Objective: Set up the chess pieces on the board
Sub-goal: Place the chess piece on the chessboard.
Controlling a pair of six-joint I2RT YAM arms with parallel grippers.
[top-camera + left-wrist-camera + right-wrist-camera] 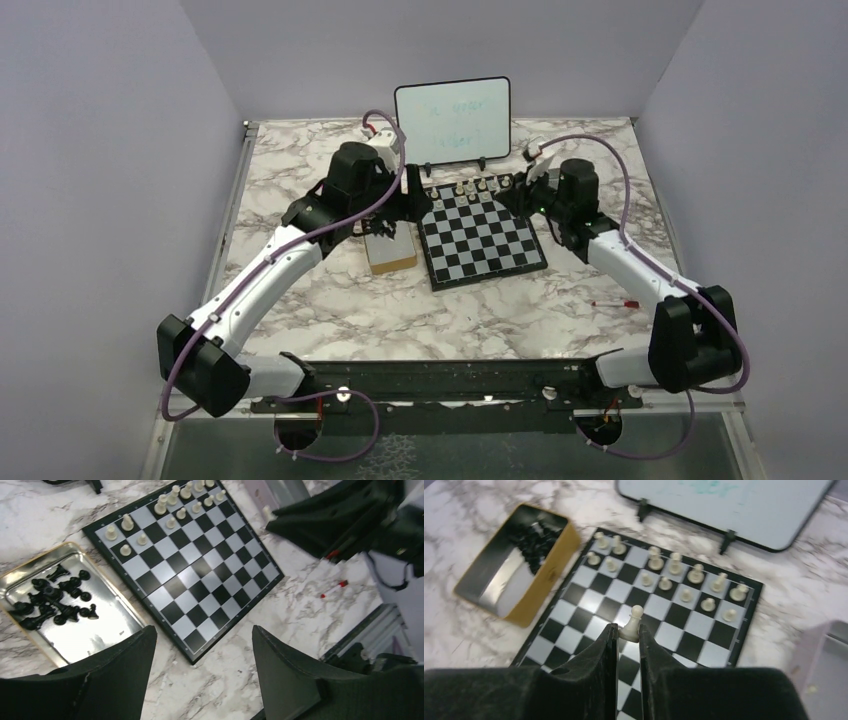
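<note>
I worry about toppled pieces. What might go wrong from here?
The right claw pinches the white pawn by its base, so it may tilt on release. The standing white pieces on the board are packed close; the claw could knock neighbours. Both arms crowd the board's far end, so the open left claw might bump the right arm.

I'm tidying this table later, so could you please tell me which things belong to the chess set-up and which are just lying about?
For the job: board, white pieces on it, the white pawn in the right fingers, black pieces, their tin.
Lying about: whiteboard, red marker.
</note>
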